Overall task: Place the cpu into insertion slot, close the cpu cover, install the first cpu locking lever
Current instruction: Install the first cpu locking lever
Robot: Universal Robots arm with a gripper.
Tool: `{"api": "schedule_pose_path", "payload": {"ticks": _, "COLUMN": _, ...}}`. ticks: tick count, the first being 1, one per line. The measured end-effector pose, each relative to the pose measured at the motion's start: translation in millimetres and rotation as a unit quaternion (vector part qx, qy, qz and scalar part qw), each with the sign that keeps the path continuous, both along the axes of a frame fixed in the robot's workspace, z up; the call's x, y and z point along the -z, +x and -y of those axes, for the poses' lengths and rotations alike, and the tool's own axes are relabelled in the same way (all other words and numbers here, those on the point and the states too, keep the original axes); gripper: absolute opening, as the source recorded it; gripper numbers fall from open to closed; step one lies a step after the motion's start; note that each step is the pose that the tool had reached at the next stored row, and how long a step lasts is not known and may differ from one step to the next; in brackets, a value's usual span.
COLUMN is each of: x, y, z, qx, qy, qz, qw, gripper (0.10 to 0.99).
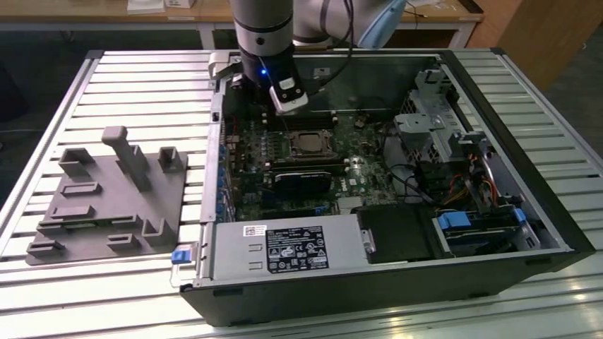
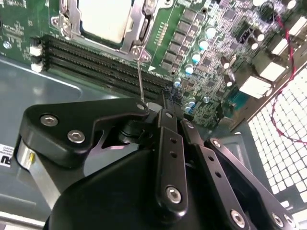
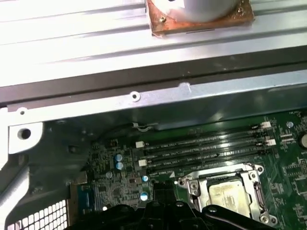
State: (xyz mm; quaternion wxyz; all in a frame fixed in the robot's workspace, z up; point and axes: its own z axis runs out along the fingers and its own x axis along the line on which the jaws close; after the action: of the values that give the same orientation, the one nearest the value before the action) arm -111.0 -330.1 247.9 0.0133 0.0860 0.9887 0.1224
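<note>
The gripper [image 2: 156,109] has its black fingers [image 2: 165,125] drawn together, with no gap showing between the tips. The free end of the cpu locking lever [image 2: 139,76] meets them right at the tip. I cannot tell whether the rod is pinched between the pads or only pressed against them.

The lever is a thin, straight, bright metal rod. Its long axis runs directly away from the fingertips to a small pivot at the nearest corner of the socket, so it stands raised off the board rather than lying flat beside the frame.

Just beyond the fingertips, crossing under the lever, lie the long black memory slots [image 2: 96,60] on the green motherboard [image 2: 216,72].

Past those sits the insertion slot [image 2: 64,21], with the cpu [image 2: 105,19] lying flat inside it, its pale silvery face up. The cpu cover [image 2: 144,28], a thin silvery frame, lies down around the chip and leaves the centre bare.

In the first wrist view the gripper [image 3: 160,194] sits just beside the cpu [image 3: 229,194]. Farther off is the grey case wall [image 3: 144,103].
</note>
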Motion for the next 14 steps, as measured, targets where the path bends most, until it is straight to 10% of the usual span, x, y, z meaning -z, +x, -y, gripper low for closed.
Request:
{"api": "schedule_pose_path", "payload": {"ticks": 6, "x": 0.1, "y": -0.3, "z": 0.0, "qx": 0.0, "qy": 0.0201, "qz": 0.0, "qw": 0.9998, "gripper": 0.106}}
{"api": "schedule_pose_path", "payload": {"ticks": 14, "x": 0.2, "y": 7.5, "z": 0.0, "qx": 0.0, "qy": 0.0202, "qz": -0.0002, "qw": 0.9998, "gripper": 0.106}}
